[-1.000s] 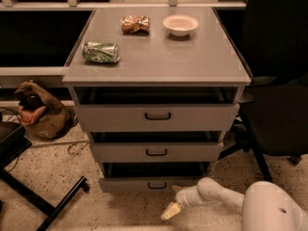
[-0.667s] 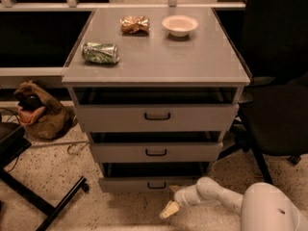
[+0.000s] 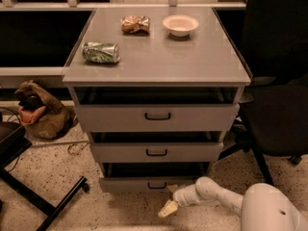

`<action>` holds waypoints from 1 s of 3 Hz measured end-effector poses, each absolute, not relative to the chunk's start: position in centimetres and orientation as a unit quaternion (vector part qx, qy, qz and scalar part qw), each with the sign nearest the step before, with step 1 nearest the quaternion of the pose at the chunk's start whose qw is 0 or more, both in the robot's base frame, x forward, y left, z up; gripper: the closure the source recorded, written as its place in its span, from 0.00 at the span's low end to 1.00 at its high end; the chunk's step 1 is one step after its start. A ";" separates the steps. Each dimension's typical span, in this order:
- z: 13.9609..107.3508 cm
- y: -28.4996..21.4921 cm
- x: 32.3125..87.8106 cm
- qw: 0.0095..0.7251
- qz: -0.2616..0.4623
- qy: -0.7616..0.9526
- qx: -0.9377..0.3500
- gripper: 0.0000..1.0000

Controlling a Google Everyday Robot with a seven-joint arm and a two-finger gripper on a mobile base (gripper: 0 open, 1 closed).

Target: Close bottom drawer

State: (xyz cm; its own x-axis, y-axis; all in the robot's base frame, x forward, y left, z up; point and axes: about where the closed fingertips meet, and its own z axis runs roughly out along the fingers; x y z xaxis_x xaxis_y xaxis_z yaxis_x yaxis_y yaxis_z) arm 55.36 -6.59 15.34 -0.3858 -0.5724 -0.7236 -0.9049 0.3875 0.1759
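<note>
The bottom drawer (image 3: 130, 184) is the lowest of three grey drawers in the cabinet. It stands pulled out a little, with a dark gap above its narrow front and a small dark loop handle (image 3: 157, 185). My gripper (image 3: 168, 209) hangs low over the floor, just right of and below the handle, at the end of my white arm (image 3: 211, 194) that reaches in from the lower right. It is a little in front of the drawer front, apart from it.
The middle drawer (image 3: 156, 152) and top drawer (image 3: 157, 116) also stand slightly open. On the cabinet top lie a green can (image 3: 100, 52), a snack bag (image 3: 135, 24) and a white bowl (image 3: 180, 25). A black chair (image 3: 279, 100) is right; a brown bag (image 3: 39, 112) and chair legs (image 3: 43, 203) left.
</note>
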 end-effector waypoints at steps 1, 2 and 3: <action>15.3 -6.6 55.4 0.289 0.288 0.781 -0.473 0.00; 15.4 -6.5 55.4 0.291 0.287 0.780 -0.474 0.00; 15.3 -4.5 54.9 0.296 0.303 0.769 -0.479 0.00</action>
State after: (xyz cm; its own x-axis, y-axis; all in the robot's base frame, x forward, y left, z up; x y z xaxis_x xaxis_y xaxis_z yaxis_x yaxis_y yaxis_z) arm 54.95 -4.52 15.29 -0.3670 -0.5569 -0.7451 -0.9157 0.3575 0.1838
